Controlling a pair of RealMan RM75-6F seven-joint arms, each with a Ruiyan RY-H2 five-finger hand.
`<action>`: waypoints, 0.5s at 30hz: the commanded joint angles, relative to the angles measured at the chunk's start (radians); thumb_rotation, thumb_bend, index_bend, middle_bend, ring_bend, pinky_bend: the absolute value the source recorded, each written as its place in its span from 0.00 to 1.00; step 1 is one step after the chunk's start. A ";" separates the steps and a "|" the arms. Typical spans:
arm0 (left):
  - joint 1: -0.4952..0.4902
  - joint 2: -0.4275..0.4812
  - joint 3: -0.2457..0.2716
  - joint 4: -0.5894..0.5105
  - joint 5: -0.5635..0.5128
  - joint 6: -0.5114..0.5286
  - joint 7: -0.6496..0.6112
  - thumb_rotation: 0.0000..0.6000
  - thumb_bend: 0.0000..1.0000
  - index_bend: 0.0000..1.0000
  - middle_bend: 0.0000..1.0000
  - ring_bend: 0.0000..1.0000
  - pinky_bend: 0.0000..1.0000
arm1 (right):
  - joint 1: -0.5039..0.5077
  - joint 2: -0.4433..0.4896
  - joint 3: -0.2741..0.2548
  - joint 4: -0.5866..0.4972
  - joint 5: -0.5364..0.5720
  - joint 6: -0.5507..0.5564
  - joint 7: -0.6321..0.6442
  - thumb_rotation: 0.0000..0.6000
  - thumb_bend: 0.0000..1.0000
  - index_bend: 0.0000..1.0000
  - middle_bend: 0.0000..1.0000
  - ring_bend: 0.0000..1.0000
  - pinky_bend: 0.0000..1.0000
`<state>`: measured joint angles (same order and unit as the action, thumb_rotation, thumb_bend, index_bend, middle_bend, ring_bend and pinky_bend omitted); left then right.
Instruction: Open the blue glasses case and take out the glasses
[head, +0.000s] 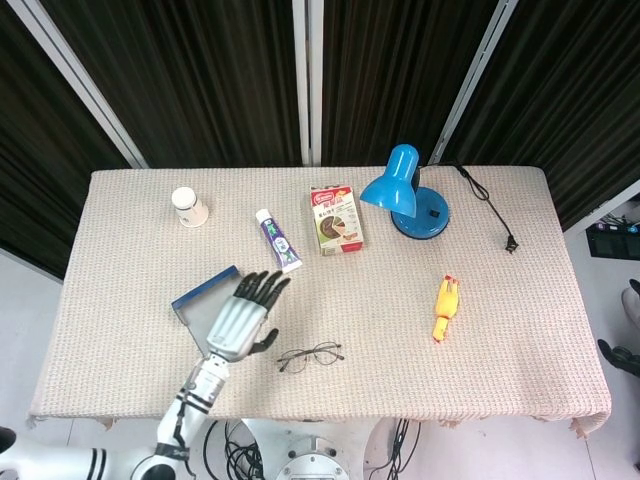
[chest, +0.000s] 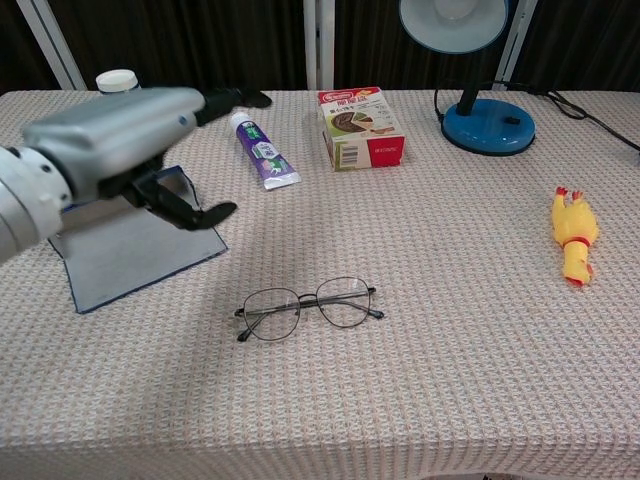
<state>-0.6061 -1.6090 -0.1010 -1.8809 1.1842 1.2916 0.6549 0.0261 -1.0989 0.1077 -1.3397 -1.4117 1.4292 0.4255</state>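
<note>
A table (head: 520, 330) draped in a beige woven cloth carries everything; near the front edge the glasses (head: 309, 355) lie flat, lenses side by side; just left of them the open blue glasses case (head: 199, 300) rests on the cloth; further back a white paper cup (head: 188, 207) sits at the left, then a purple-and-white tube (head: 278, 240), then a small snack box (head: 336, 220); a blue desk lamp (head: 407, 192) stands at the back right, its black cord (head: 488, 205) trailing rightward; a yellow rubber chicken (head: 446, 306) lies well right of the glasses.
</note>
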 joint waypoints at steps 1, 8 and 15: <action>0.092 0.225 0.005 -0.018 0.141 0.075 -0.248 1.00 0.33 0.07 0.01 0.00 0.06 | 0.000 -0.002 -0.001 -0.016 -0.012 0.015 -0.024 1.00 0.18 0.00 0.00 0.00 0.00; 0.214 0.503 0.066 0.075 0.195 0.122 -0.476 1.00 0.22 0.06 0.00 0.00 0.00 | -0.021 0.005 -0.001 -0.077 -0.021 0.075 -0.128 1.00 0.18 0.00 0.00 0.00 0.00; 0.293 0.586 0.104 0.173 0.211 0.119 -0.671 1.00 0.21 0.06 0.00 0.00 0.00 | -0.029 -0.002 -0.003 -0.110 -0.012 0.084 -0.185 1.00 0.18 0.00 0.00 0.00 0.00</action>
<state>-0.3495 -1.0510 -0.0201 -1.7513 1.3740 1.4048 0.0339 -0.0029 -1.0994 0.1057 -1.4465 -1.4249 1.5149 0.2443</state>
